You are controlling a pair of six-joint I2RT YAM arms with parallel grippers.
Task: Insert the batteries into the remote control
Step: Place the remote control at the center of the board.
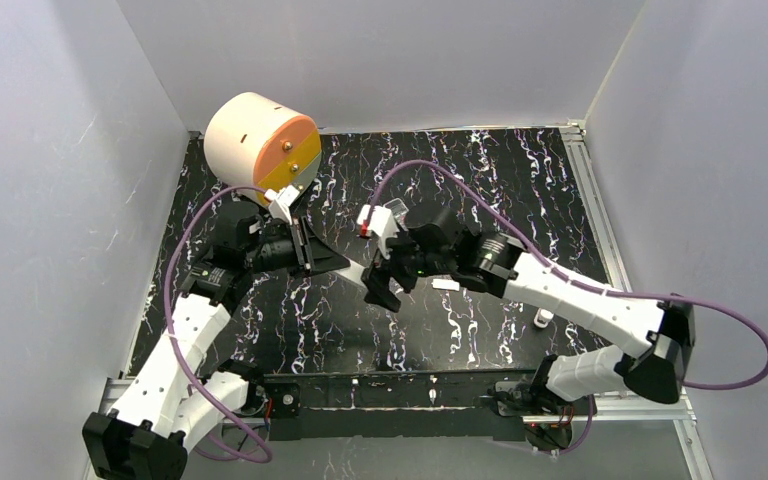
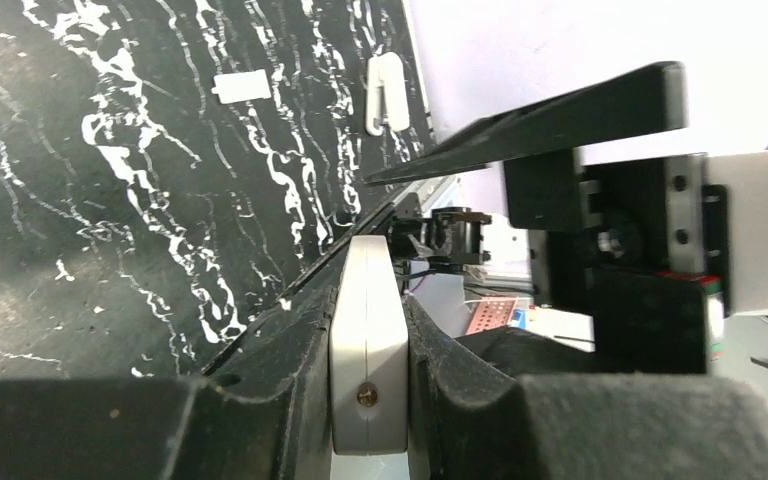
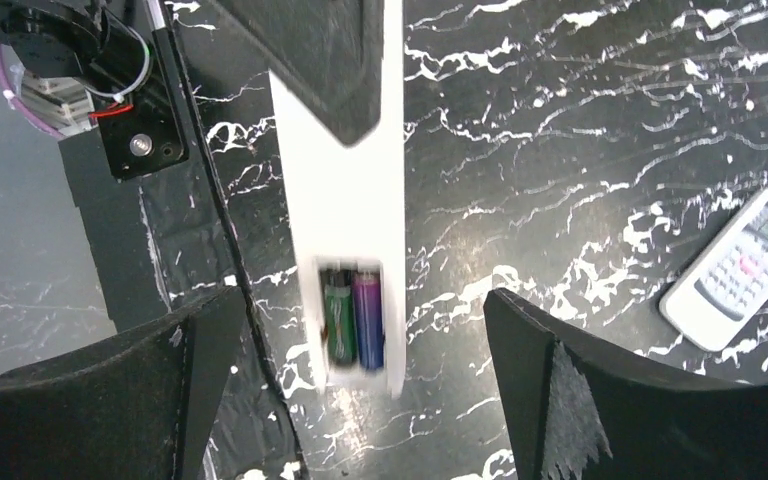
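Observation:
My left gripper (image 2: 368, 330) is shut on the white remote control (image 2: 368, 345) and holds it edge-on above the table. In the right wrist view the remote control (image 3: 345, 200) shows its back, with the battery bay uncovered. A dark green battery (image 3: 339, 318) and a purple battery (image 3: 367, 318) lie side by side in that bay. My right gripper (image 3: 360, 400) is open wide just past the remote's bay end, with nothing between its fingers. From the top view the right gripper (image 1: 385, 285) faces the left gripper (image 1: 335, 262) at mid-table, the remote control (image 1: 372, 273) between them.
A second white remote (image 3: 737, 268) with buttons and a small screen lies on the black marbled table (image 1: 480, 180) at the middle, behind the grippers. A small flat white cover (image 2: 241, 86) lies near it. A big peach and orange cylinder (image 1: 260, 140) stands at the back left corner.

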